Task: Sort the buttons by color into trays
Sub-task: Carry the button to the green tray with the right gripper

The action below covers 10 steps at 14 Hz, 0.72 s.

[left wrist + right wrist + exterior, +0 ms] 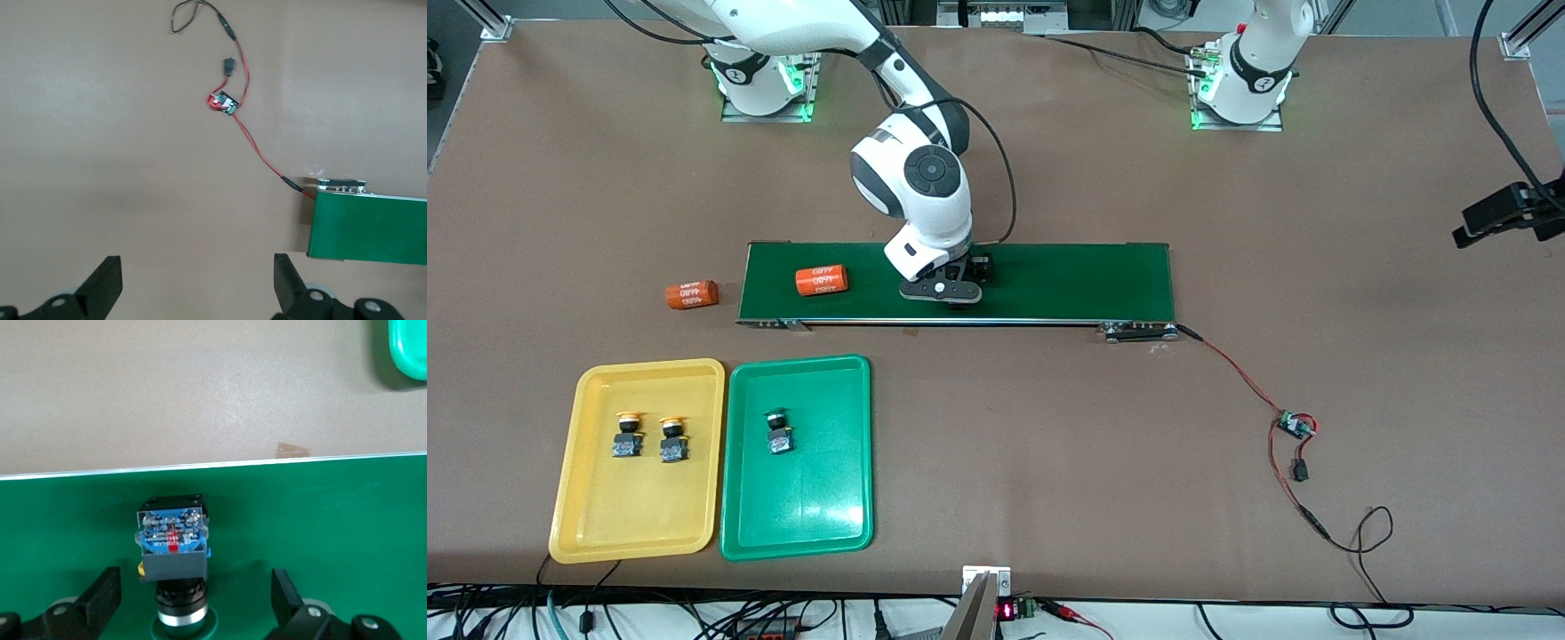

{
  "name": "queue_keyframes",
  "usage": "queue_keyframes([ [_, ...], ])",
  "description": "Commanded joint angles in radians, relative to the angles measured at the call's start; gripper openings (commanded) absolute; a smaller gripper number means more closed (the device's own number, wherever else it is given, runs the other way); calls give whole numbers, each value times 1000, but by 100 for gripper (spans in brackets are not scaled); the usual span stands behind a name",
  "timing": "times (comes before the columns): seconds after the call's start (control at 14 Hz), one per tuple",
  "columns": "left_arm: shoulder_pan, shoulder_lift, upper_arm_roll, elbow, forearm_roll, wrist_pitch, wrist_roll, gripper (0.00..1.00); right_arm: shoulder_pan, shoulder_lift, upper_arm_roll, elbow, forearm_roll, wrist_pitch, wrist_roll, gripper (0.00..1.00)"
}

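My right gripper (pixel 947 298) is low over the dark-green conveyor belt (pixel 1067 280), open. In the right wrist view its fingers (pixel 103 600) stand on either side of a green-capped button (pixel 172 550) lying on the belt, without touching it. In the front view the gripper hides this button. Two yellow-capped buttons (pixel 628 434) (pixel 673 438) stand in the yellow tray (pixel 583 507). One green-capped button (pixel 779 431) stands in the green tray (pixel 800 507) beside it. My left gripper (pixel 197 287) is open and empty, high over bare table at the left arm's end (pixel 1494 218).
One orange "4680" cylinder (pixel 821 280) lies on the belt toward the right arm's end. Another (pixel 692 293) lies on the table just off that end. A red-black wire with a small circuit board (pixel 1294 425) runs from the belt's other end. The board also shows in the left wrist view (pixel 223 103).
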<state>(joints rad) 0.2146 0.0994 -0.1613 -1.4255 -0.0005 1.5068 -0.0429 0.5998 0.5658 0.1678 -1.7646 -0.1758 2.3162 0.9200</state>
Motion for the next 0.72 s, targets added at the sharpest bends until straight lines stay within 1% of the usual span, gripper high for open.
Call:
queue_keyframes([
  [0.0, -144, -12, 123, -6, 0, -14, 15, 100, 2, 17, -2, 17, -8, 3, -6, 100],
  [0.07, -152, -12, 143, -4, 2, -14, 26, 100, -1, 19, -2, 17, -13, 3, -12, 87],
  [0.14, -152, -17, 155, -7, 2, -14, 29, 100, -2, 17, -2, 17, -13, 3, -21, 63],
  [0.21, -152, -29, 158, -21, 2, -14, 29, 100, -3, 17, -4, 22, -8, 3, -35, 37],
  [0.29, -150, -41, 157, -30, 2, -23, 29, 100, -6, 16, -4, 33, -7, -4, -38, 21],
  [0.36, -147, -41, 158, -29, 0, -27, 28, 100, -8, 16, -4, 36, -7, -7, -38, 7],
  [0.5, -147, -37, 158, -29, 0, -14, 26, 100, -8, 16, -4, 36, -5, -9, -36, 0],
  [0.64, -147, -33, 158, -29, 2, 15, 26, 100, -29, 6, -7, 37, -8, -12, -43, 0],
])
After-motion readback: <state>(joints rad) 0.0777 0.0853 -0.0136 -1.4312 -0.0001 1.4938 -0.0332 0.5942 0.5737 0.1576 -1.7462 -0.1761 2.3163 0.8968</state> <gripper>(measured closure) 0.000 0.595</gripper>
